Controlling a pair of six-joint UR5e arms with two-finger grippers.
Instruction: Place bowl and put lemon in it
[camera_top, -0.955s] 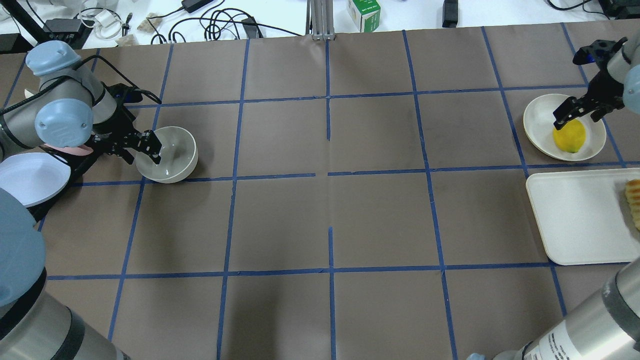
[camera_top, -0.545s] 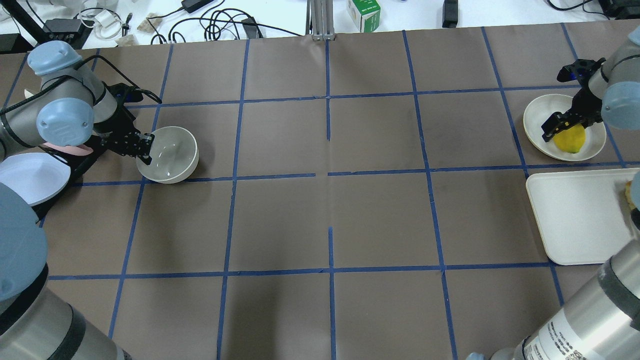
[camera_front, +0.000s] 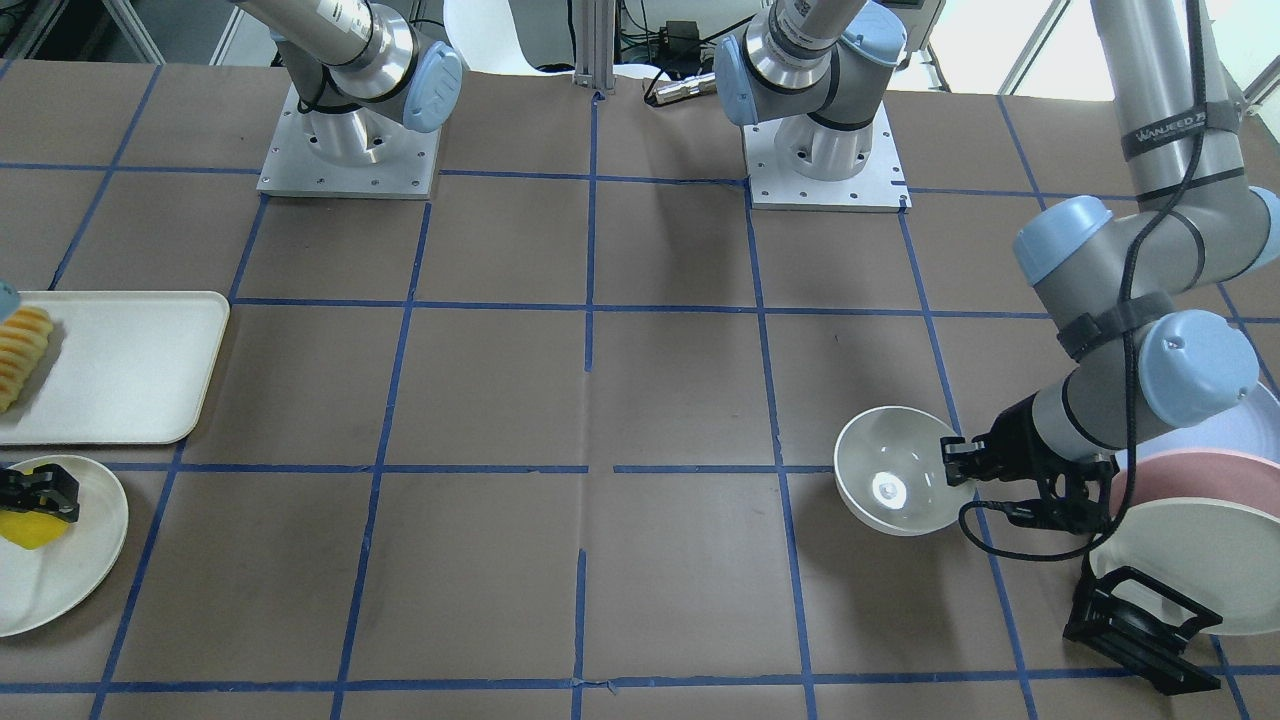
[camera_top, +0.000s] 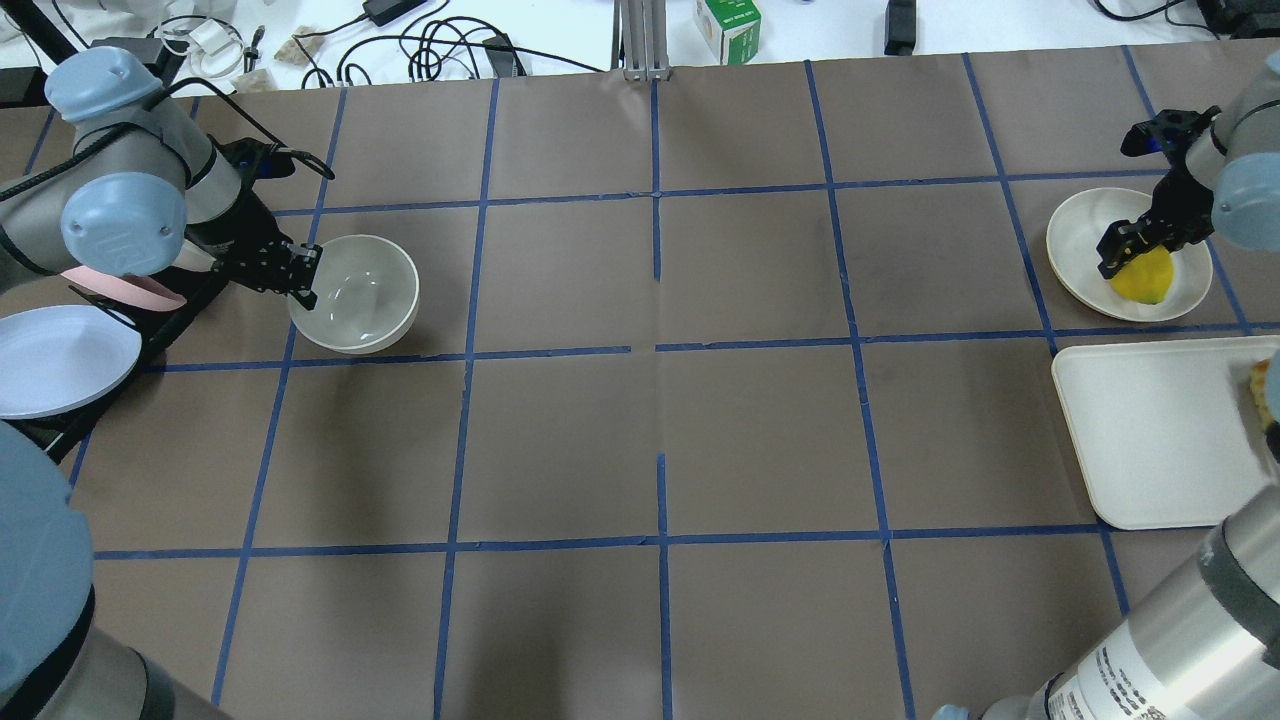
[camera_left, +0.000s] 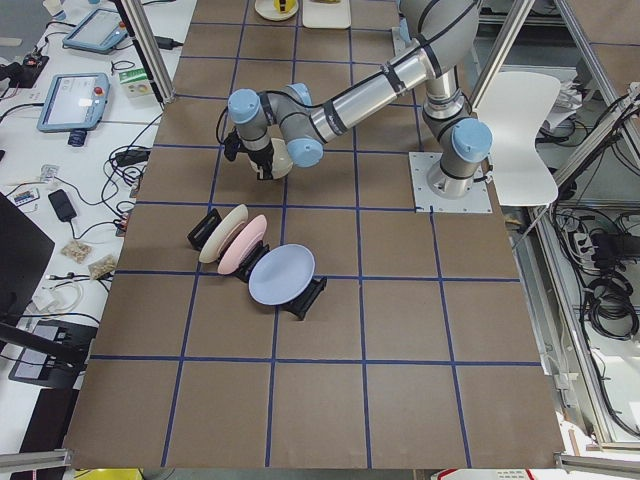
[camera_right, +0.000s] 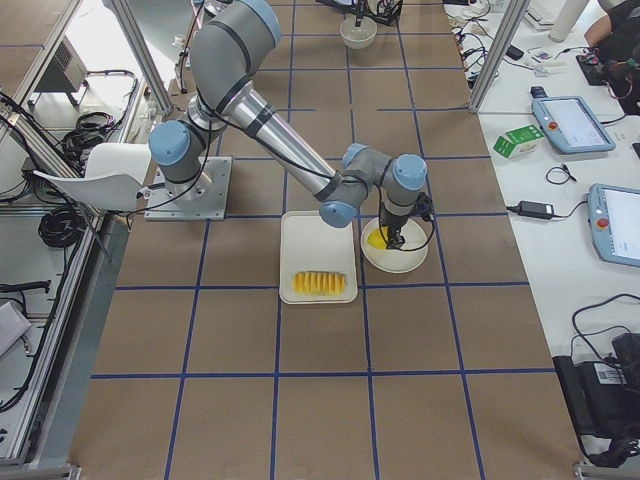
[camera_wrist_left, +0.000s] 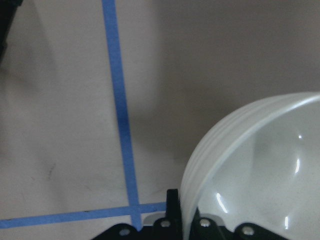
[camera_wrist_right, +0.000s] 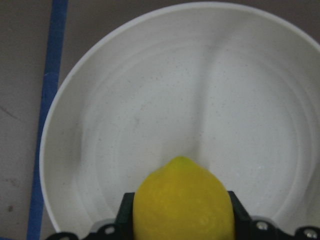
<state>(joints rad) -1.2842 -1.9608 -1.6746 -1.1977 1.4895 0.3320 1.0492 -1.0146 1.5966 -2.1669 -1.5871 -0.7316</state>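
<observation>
The off-white bowl (camera_top: 355, 293) is at the table's left side, also in the front-facing view (camera_front: 893, 484) and the left wrist view (camera_wrist_left: 260, 165). My left gripper (camera_top: 300, 275) is shut on its near rim, one finger inside and one outside. The yellow lemon (camera_top: 1145, 277) lies on a shallow cream plate (camera_top: 1080, 240) at the far right. My right gripper (camera_top: 1125, 250) is down over the lemon. In the right wrist view its fingers (camera_wrist_right: 125, 210) press against both sides of the lemon (camera_wrist_right: 184, 195).
A white tray (camera_top: 1150, 440) with a ribbed orange-yellow food piece (camera_front: 22, 345) lies just in front of the lemon's plate. A black rack with blue, pink and cream plates (camera_front: 1190, 520) stands right beside my left arm. Cables and a green box lie beyond the far edge.
My left gripper closed on the bowl's rim and moved the bowl a little right and away. My right gripper came down from above the lemon and closed around it.
</observation>
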